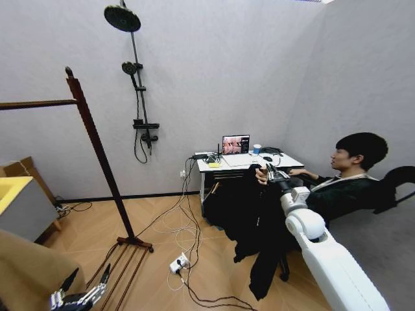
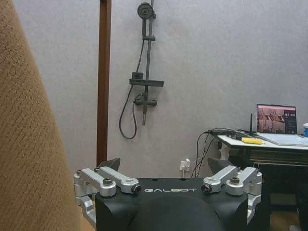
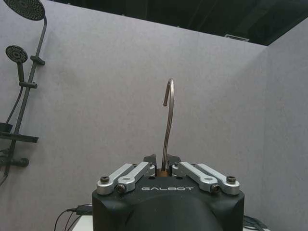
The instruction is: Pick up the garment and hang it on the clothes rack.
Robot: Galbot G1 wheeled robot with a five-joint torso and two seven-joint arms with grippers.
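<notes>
Right gripper [image 3: 163,169] jaws clamped at the hanger's [image 3: 167,126] neck, hook upright for the clothes rack [image 1: 97,146], black jacket [image 1: 249,217] still held by the seated man; left gripper [image 2: 168,175] parked low, jaws apart.

Grey walls meet in a corner; floor is light wood planks [image 1: 214,278]. Black shower fixture [image 1: 133,71] mounted on back wall, round head on top, hand shower below. White desk [image 1: 249,162] in the corner carries an open laptop [image 1: 235,144], screen lit. Cables and a white power strip [image 1: 178,263] trail across floor. Yellow-topped cabinet [image 1: 19,204] at left edge.
</notes>
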